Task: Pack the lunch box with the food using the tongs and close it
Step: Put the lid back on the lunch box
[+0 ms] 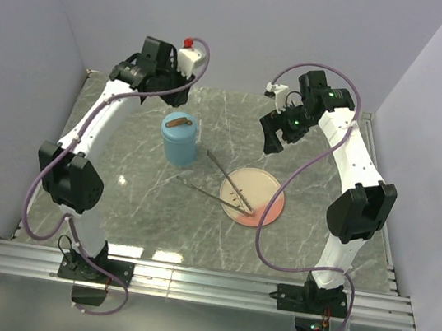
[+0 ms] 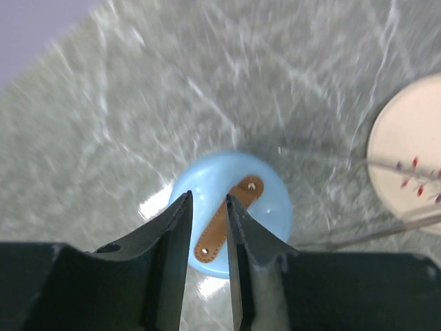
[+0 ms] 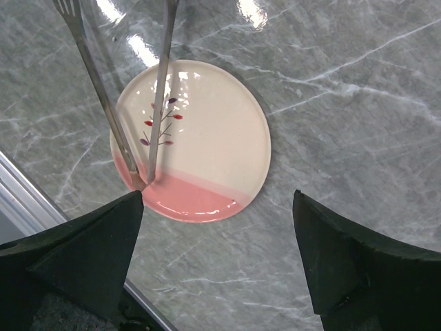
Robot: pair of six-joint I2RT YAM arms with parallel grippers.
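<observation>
Looking nearly done. The lunch box (image 1: 179, 144) stands upright on the table, near the plate (image 3: 220, 138) on the plate's left-arm side, not touching it. Its lid (image 2: 269, 200) is on and looks flush, brown strap (image 2: 248, 189) on top. Can't confirm from these views that it's pressed fully home.

No loose food shows on the plate or around it. The marks on the plate are a printed twig pattern, not food. My read: the food is packed inside the box, though the contents are hidden.

The tongs (image 3: 159, 103) are lying down with nobody holding them. The joined end rests on the plate's pink band, and the two arms splay out over the plate's rim toward the box.

Left gripper (image 2: 208, 200) sits high above the box, on the left-arm side of the plate. Its fingers are narrow with a small gap and nothing is between them; the strap shows through the gap far below.

Right gripper (image 3: 218, 196) hangs above the plate, spread wide and empty.

Left to do, as a judgement: at most a lid seating check. Packing and closing look complete.
</observation>
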